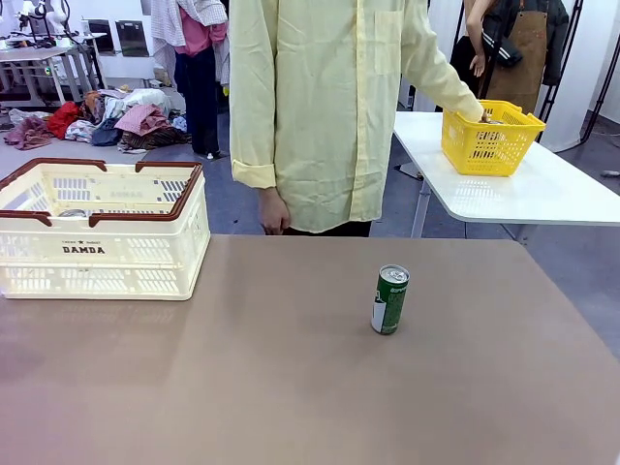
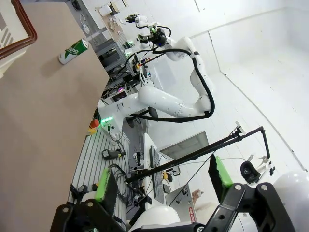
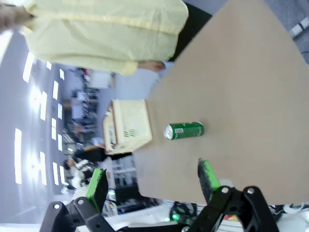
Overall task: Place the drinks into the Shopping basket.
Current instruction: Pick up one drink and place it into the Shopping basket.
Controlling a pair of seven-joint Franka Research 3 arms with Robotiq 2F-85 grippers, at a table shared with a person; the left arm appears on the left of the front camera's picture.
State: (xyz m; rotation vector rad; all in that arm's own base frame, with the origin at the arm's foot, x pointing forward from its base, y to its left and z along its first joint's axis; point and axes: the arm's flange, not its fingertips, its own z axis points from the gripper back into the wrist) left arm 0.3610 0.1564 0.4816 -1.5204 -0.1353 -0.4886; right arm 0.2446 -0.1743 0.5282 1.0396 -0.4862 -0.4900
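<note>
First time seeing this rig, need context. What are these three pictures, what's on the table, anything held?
Two robot arms share a brown table with a person standing opposite. The front picture looks across from between the arms. The other two come from wrist cameras, looking along the left arm's fingers and the right arm's fingers, both open, holding nothing. On it: one upright green can and a cream basket. The person reaches into a yellow basket on a separate white table.

The right hand [image 3: 150, 167], fingers spread wide, hangs well apart from the green can [image 3: 184, 130] on the table [image 3: 241, 87].
</note>
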